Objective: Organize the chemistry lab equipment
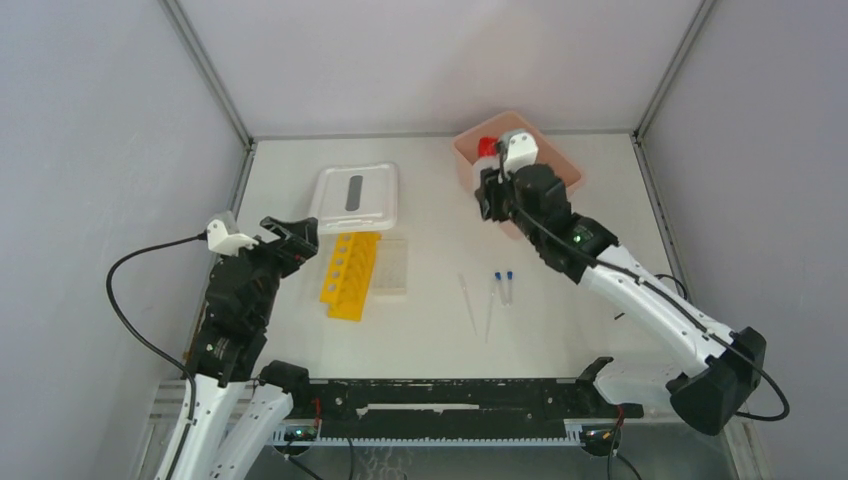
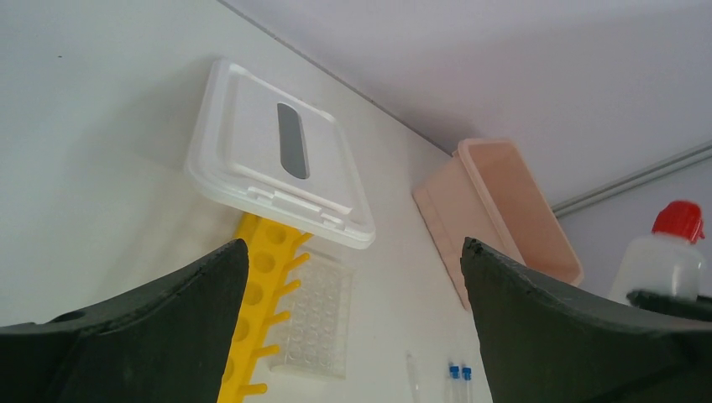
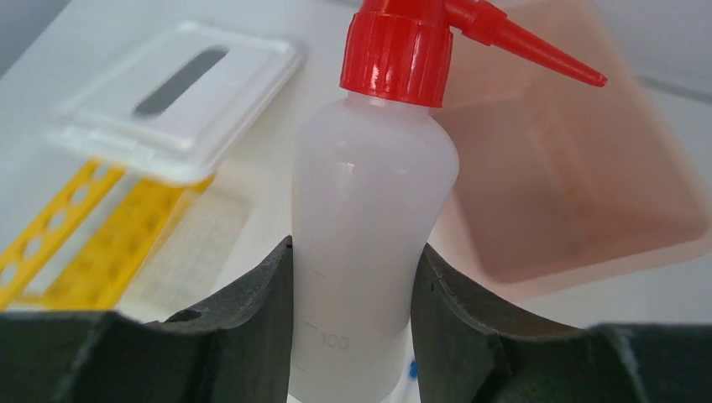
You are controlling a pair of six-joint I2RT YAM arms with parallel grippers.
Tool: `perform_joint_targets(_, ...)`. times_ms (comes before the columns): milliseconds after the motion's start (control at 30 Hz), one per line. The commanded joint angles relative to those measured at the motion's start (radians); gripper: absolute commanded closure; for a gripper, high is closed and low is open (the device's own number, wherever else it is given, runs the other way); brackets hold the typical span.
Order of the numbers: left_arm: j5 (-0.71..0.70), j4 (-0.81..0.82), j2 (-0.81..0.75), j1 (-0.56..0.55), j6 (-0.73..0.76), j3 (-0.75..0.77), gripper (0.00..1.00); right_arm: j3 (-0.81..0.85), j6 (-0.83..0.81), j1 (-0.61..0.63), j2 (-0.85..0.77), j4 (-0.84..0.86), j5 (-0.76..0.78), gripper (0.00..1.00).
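Note:
My right gripper (image 3: 353, 285) is shut on the translucent squeeze bottle (image 3: 369, 218), upright with its red nozzle pointing right. From above, its red cap (image 1: 487, 147) shows at the pink tub's left edge. The yellow tube rack (image 1: 350, 275) lies left of centre, with the small clear grid rack (image 1: 392, 265) against its right side. Two blue-capped tubes (image 1: 503, 285) and two thin droppers (image 1: 468, 300) lie mid-table. My left gripper (image 1: 295, 235) hovers open left of the yellow rack (image 2: 260, 277), holding nothing.
The large pink tub (image 1: 560, 165) stands at the back right, behind the held bottle. A white lid (image 1: 355, 197) with a grey slot lies at the back centre-left, its near edge over the far end of the yellow rack. Grey walls enclose the table.

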Motion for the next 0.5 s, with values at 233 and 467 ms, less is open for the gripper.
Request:
perform_joint_targets(233, 0.027, 0.069, 0.037, -0.004, -0.018, 0.042, 0.00, 0.303, -0.109, -0.292, 0.356, 0.239, 0.002, 0.61)
perform_joint_targets(467, 0.056, 0.129, 0.071, -0.004, -0.035, 0.010, 0.00, 0.457, -0.141, -0.372, 0.607, 0.189, -0.019, 0.60)
